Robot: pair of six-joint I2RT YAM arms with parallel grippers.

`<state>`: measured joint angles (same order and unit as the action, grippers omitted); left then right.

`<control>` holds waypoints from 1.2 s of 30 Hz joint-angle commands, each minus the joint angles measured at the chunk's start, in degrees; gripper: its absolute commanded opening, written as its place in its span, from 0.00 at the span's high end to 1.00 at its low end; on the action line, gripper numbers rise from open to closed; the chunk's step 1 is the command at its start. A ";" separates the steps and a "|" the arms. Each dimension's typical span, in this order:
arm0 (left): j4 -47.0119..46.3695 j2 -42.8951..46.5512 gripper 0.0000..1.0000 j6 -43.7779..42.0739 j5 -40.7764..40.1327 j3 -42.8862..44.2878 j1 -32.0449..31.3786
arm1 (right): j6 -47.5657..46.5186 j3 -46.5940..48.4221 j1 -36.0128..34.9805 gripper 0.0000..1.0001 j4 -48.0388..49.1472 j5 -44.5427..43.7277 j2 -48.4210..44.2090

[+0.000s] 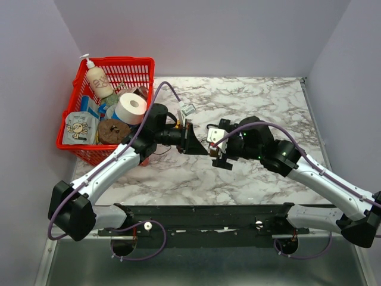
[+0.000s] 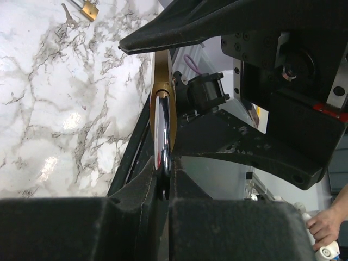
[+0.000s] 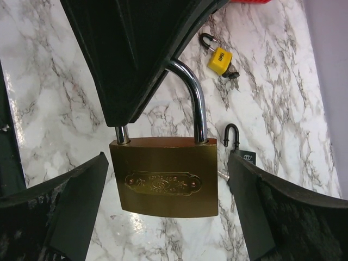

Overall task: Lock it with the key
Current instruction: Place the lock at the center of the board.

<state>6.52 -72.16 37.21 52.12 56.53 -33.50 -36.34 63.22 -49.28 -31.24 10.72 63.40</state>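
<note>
My left gripper [image 1: 198, 145] is shut on the steel shackle [image 3: 197, 100] of a large brass padlock [image 3: 166, 176] and holds it above the marble table. In the left wrist view the padlock [image 2: 162, 76] shows edge-on between the fingers [image 2: 142, 187]. My right gripper [image 3: 167, 166] is open, with one finger on each side of the brass body and not touching it. It faces the left gripper in the top view [image 1: 216, 149]. A silver key [image 3: 223, 175] lies on the table beside a black padlock [image 3: 234, 142]. No key shows in the brass padlock.
A small yellow padlock [image 3: 219, 56] with keys lies on the marble further off; a small brass one shows in the left wrist view [image 2: 89, 8]. A red basket [image 1: 113, 61] with a bottle, tape roll and packets stands at the back left. Walls close in the table.
</note>
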 commanded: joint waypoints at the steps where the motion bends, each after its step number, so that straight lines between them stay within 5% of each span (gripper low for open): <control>1: -5.47 0.62 1.00 1.81 2.81 0.86 -0.34 | -1.19 -0.29 -0.56 0.02 1.45 -2.11 0.50; 9: -5.56 0.53 1.00 2.34 2.90 0.77 -0.25 | -1.81 -0.38 -0.73 0.24 1.27 -1.23 0.76; 13: -5.47 0.18 1.00 2.60 3.52 0.77 -0.25 | -1.55 -0.29 -0.65 0.48 0.31 -0.53 0.85; 16: -5.38 0.35 0.72 2.52 3.52 0.60 0.09 | -0.23 -0.29 -0.65 0.62 0.04 -0.88 0.50; 17: -5.12 0.44 0.53 2.52 3.34 0.60 0.27 | 0.73 -0.64 -0.65 0.67 -0.04 -1.40 0.24; 20: -3.81 0.97 0.29 1.55 2.73 0.68 1.85 | 2.92 -1.87 -0.47 0.75 -0.57 -2.80 -0.46; 21: -3.19 1.14 0.12 0.94 2.46 1.03 2.46 | 3.55 -2.31 -0.21 0.77 -0.66 -2.81 -0.64; 23: -0.83 1.76 0.01 -0.90 1.59 1.56 3.61 | 6.70 -2.93 1.46 0.78 -1.27 -2.38 -0.99; 36: 3.06 7.30 0.01 -4.87 -10.81 5.25 13.72 | 35.01 -3.72 29.84 0.83 -11.03 -1.14 16.83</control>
<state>9.13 -66.35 34.02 46.24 58.89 -20.91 -11.99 59.42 -25.34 -39.40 9.89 76.42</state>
